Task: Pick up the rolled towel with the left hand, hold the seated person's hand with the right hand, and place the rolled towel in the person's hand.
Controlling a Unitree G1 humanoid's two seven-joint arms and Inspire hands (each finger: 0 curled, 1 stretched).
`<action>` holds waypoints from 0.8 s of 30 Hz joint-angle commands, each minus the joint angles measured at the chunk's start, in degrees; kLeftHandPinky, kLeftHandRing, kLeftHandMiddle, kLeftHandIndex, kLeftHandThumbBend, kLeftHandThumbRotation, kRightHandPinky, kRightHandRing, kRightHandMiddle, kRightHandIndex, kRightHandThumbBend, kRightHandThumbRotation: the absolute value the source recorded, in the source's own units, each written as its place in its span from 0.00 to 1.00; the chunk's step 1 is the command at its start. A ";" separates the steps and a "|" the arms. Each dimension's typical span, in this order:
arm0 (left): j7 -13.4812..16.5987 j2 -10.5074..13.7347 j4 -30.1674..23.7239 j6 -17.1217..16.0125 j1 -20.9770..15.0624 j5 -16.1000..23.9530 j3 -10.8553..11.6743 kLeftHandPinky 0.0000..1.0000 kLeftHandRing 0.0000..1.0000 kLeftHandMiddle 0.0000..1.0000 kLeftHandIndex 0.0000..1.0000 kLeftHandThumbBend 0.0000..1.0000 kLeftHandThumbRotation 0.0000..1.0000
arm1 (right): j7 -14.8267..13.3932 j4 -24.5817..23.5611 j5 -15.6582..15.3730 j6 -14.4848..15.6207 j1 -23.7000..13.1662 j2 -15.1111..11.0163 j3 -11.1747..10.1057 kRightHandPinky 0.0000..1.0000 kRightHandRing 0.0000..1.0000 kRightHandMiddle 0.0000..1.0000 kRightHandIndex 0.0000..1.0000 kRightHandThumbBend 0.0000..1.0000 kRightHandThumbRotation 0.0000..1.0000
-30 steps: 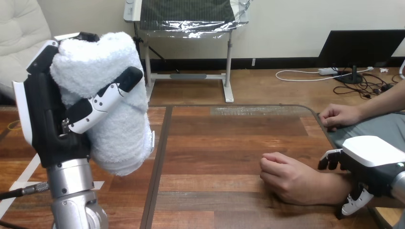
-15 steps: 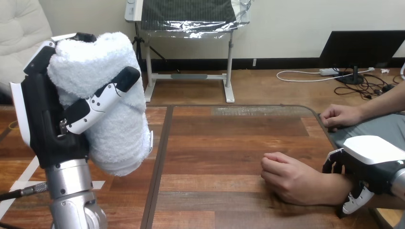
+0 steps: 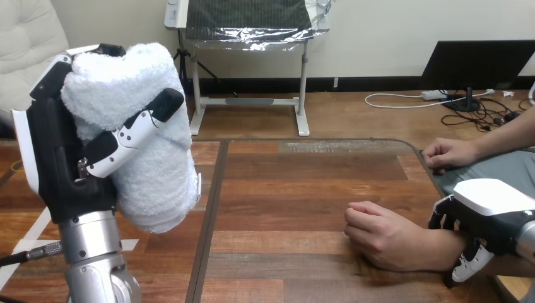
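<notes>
Barely anything moved: your left hand (image 3: 57, 158) kept the one rolled towel (image 3: 142, 173) inside its curled fingers; your right hand (image 3: 492, 201) clasped the person's wrist (image 3: 445, 246) between fingers and thumb, their second hand (image 3: 449, 153) apart

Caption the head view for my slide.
Left robot hand holds the rolled towel up; right robot hand clasps the person's wrist on the table.

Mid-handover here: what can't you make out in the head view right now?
Palm of the person's nearer hand: turned down, fingers curled over it.
The person's wrist: mostly wrapped by the right hand.
Left side of the rolled towel: behind the left hand.
The right forearm: cut off by the right edge.
</notes>
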 commanded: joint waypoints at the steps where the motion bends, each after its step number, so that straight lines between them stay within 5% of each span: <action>1: -0.04 -0.13 -0.96 -1.35 -2.47 0.55 -0.03 0.24 0.30 0.37 0.39 0.62 0.00 | 0.88 2.24 -0.09 2.40 -0.69 -0.59 1.12 0.40 0.54 0.61 0.63 0.96 0.04; 24: -0.44 -0.20 -0.43 -1.72 -2.81 -0.15 0.12 0.24 0.30 0.36 0.39 0.62 0.00 | 2.06 1.59 1.12 2.42 0.03 0.18 1.90 0.17 0.26 0.39 0.55 0.97 0.02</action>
